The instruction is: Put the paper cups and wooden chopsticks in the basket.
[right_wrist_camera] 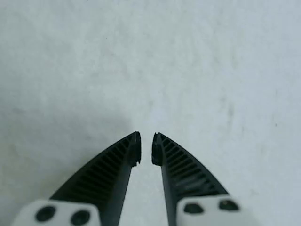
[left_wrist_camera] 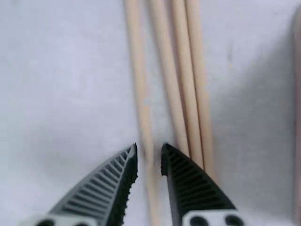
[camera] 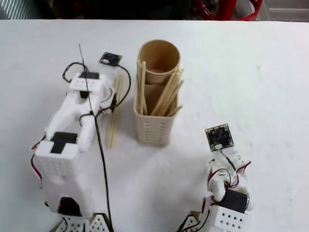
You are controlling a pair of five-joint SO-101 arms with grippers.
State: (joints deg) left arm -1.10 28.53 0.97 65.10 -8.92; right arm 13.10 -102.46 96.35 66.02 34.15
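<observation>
Basket [camera: 154,130] stands upright mid-bench [camera: 260,72]. Stacked paper cups [camera: 159,58] sit in its far compartment. A bundle of chopsticks [camera: 169,96] leans in the near compartment, with tips over the rim and against the cups. Loose chopsticks [camera: 114,123] lie flat on the bench just beside the basket, on the left arm's side and roughly parallel to each other. Left arm [camera: 77,111] is stretched over them. Left fingers [left_wrist_camera: 113,183] are low at the bench and slightly apart. One single chopstick [left_wrist_camera: 141,84] runs between the tips, and three more [left_wrist_camera: 188,70] lie close together beside it. Right arm [camera: 227,193] sits near the bench's front edge, well apart from the basket. Right fingers [right_wrist_camera: 113,179] are almost together with only a thin gap, over bare bench and holding nothing.
</observation>
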